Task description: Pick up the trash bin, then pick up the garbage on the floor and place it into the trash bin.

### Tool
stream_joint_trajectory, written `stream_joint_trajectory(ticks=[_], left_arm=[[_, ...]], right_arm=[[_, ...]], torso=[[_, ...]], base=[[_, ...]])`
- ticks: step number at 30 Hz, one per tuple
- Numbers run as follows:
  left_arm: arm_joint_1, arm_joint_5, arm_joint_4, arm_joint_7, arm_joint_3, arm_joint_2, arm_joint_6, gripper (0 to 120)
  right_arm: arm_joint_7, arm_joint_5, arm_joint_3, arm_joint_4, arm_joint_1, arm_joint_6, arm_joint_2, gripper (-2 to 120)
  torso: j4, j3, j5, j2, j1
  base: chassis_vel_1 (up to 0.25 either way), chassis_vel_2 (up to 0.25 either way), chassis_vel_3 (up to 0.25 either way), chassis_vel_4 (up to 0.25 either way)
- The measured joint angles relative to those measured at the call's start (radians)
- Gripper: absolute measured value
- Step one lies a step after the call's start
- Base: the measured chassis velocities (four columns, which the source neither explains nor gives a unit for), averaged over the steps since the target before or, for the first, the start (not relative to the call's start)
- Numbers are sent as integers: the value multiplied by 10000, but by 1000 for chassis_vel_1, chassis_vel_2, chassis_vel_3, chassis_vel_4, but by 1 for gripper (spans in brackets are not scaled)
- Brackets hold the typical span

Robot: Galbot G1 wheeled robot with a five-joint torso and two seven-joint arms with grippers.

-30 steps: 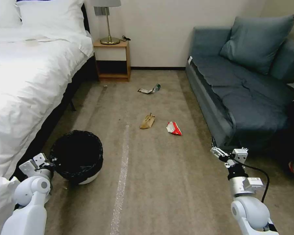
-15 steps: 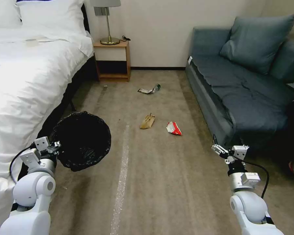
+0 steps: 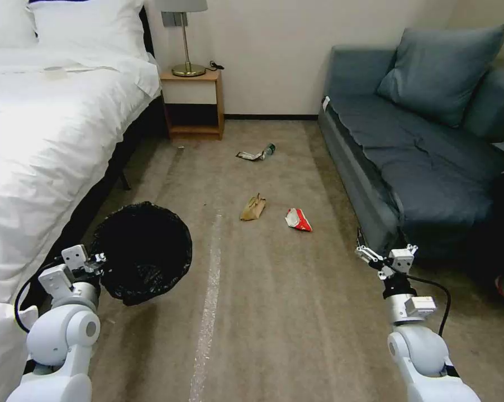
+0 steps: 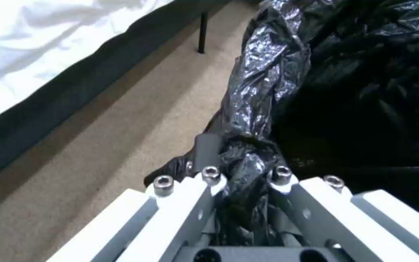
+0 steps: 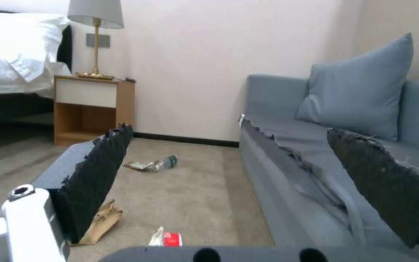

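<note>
Bin pickup looks done: the left end effector [image 3: 95, 261] is clamped on the black liner at the rim of the trash bin [image 3: 143, 251], and in the head view the bin hangs tilted beside the bed [image 3: 34, 145], clear of the floor [image 3: 263, 312] as far as I can judge. The left wrist view shows the bunched bag [image 4: 248, 153] pinched between its fingers.

Collection has not begun. The brown paper bag [image 3: 253, 207] and the red-and-white snack wrapper [image 3: 298, 219] lie near each other on the carpet just right of the pale tape strip [image 3: 210, 296]. Farther off, toward the nightstand [image 3: 193, 103], the small green-labelled bottle [image 3: 268, 149] lies touching a flat light wrapper [image 3: 247, 156].

The right end effector [image 3: 366, 254] is held low beside the front of the blue sofa [image 3: 419, 162], jaws spread wide and holding nothing; its wrist view faces the litter, snack wrapper nearest. All four pieces remain to be picked up and dropped in.
</note>
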Motion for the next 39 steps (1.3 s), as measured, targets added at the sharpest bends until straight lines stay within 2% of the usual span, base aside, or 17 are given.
stream_joint_trajectory(ticks=[18, 39], left_arm=[[69, -134, -48, 12, 35, -38, -28, 3], [53, -147, 11, -4, 48, -24, -54, 3]], right_arm=[[-304, 230, 218, 30, -114, 106, 36, 100], [-312, 198, 268, -71, -46, 208, 130, 100]], torso=[[0, -1, 0, 0, 0], [-1, -1, 0, 0, 0]], base=[[0, 0, 0, 0], [-64, 56, 61, -57]])
